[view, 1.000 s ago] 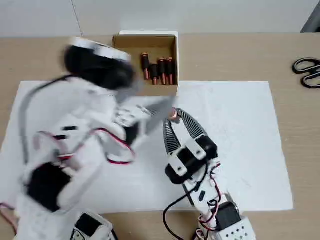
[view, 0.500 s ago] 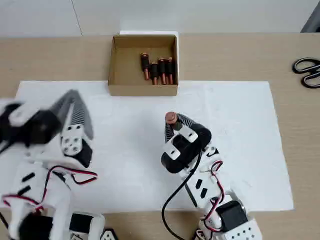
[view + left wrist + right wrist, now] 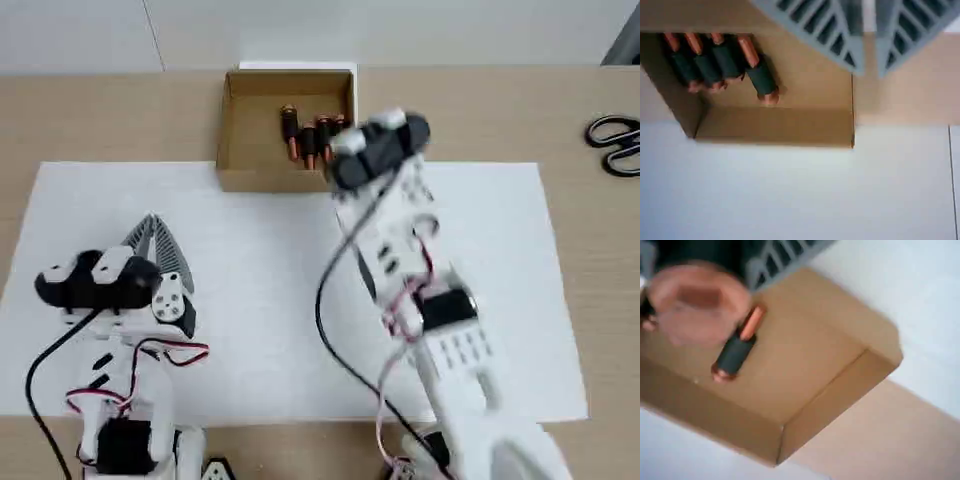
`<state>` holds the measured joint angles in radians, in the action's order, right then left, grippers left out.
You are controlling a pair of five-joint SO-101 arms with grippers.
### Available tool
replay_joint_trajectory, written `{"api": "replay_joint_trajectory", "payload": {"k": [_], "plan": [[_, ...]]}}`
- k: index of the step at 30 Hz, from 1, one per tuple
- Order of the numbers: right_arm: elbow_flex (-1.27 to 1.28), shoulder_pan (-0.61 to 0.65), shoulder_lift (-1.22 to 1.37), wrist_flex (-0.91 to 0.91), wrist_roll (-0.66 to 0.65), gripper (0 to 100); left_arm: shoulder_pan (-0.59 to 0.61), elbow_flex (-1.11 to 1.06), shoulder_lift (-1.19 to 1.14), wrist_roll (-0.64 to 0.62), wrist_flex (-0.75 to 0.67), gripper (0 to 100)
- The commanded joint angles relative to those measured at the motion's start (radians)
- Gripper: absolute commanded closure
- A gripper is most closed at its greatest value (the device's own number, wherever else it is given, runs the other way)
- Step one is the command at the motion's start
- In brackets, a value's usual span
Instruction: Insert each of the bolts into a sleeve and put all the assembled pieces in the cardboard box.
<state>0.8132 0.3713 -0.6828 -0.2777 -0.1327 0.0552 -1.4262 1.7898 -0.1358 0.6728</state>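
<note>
The cardboard box [image 3: 240, 125] stands at the back of the table with several assembled pieces [image 3: 308, 138] lying side by side in it, copper bolts in dark sleeves [image 3: 715, 62]. My right arm stretches over the box's right part, and its wrist [image 3: 378, 148] hides the fingers from above. The right gripper [image 3: 710, 275] is shut on an assembled piece [image 3: 696, 304], a blurred copper head close to the camera, above the box floor [image 3: 805, 355] where another piece [image 3: 737, 351] lies. My left gripper [image 3: 150, 235] rests at the near left on the paper, fingers [image 3: 840, 40] almost together, holding nothing.
A white paper sheet [image 3: 480, 300] covers the middle of the tan table. Black scissors [image 3: 615, 145] lie at the far right. The box's front wall [image 3: 775, 127] faces the left gripper, with bare paper between them.
My right arm carried the assembled piece from the middle of the sheet up to the box. The left arm drew back from the middle to the near left.
</note>
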Motion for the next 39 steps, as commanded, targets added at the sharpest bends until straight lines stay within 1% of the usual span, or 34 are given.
{"api": "replay_joint_trajectory", "payload": {"k": [1, 6, 11, 16, 18, 22, 27, 34, 37, 39], "plan": [[-0.213, 0.018, 0.291, 0.117, 0.017, 99.5, 0.003, -0.056, 0.009, 0.003, -0.021, 99], [-0.436, 0.044, 0.656, 0.252, 0.123, 99.5, 0.011, -0.093, 0.009, 0.000, -0.023, 99], [-0.730, 0.048, 0.967, 0.334, 0.221, 99.5, 0.011, -0.111, 0.009, 0.000, -0.021, 99], [-1.051, 0.050, 1.239, 0.346, 0.313, 99.5, 0.006, -0.186, 0.009, 0.003, -0.021, 99], [-1.166, 0.053, 1.337, 0.341, 0.325, 99.5, 0.003, -0.222, 0.009, 0.003, -0.021, 99], [-1.386, 0.076, 1.504, 0.217, 0.339, 99.5, 0.003, -0.245, 0.009, 0.003, -0.021, 99], [-1.665, 0.091, 1.667, 0.065, 0.434, 99.5, 0.003, -0.248, 0.009, 0.003, -0.021, 99], [-1.950, 0.093, 1.857, -0.216, 0.434, 99.0, 0.003, -0.249, 0.009, 0.003, -0.021, 99], [-2.048, 0.091, 1.906, -0.298, 0.434, 98.5, 0.003, -0.249, 0.009, 0.003, -0.021, 99], [-2.099, 0.090, 1.925, -0.348, 0.437, 94.5, 0.003, -0.249, 0.009, 0.003, -0.021, 99]]}}
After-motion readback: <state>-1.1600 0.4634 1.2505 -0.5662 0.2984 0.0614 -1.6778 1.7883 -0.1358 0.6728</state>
